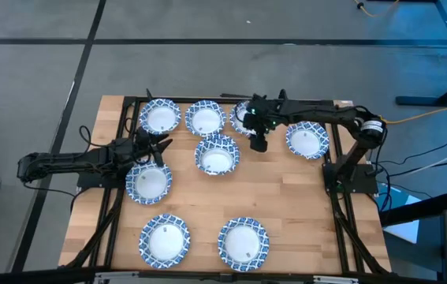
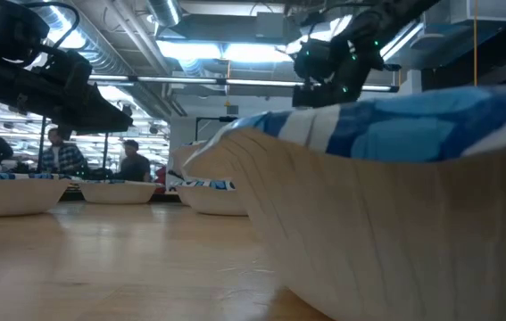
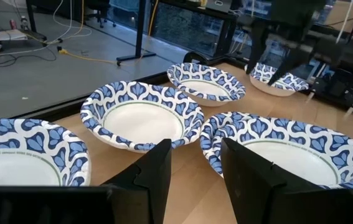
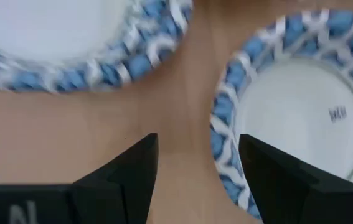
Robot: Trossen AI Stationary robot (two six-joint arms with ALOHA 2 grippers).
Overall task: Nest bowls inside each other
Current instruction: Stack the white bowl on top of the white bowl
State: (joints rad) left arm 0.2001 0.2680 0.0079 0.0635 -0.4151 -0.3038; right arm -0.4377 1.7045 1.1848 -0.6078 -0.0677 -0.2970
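Observation:
Several round bowls with white centres and blue-patterned rims rest on their bases on the wooden table. Three stand in a far row (image 1: 160, 117) (image 1: 205, 118) (image 1: 243, 118), one to the right (image 1: 307, 140), one in the centre (image 1: 217, 154), one at left (image 1: 149, 182) and two near the front (image 1: 165, 241) (image 1: 243, 244). My left gripper (image 1: 160, 146) (image 3: 195, 158) is open and hovers over the gap between a far-row bowl (image 3: 142, 115) and the bowl at left. My right gripper (image 1: 258, 140) (image 4: 198, 155) is open, points down, and hangs above bare wood between two bowls (image 4: 70, 37) (image 4: 301, 112).
The table has a dark frame along its left and right sides (image 1: 113, 213) (image 1: 341, 213). Bare wood lies in the middle right of the table (image 1: 302, 197). In the low view one front bowl (image 2: 395, 196) fills the near field, and people sit in the room behind (image 2: 56, 156).

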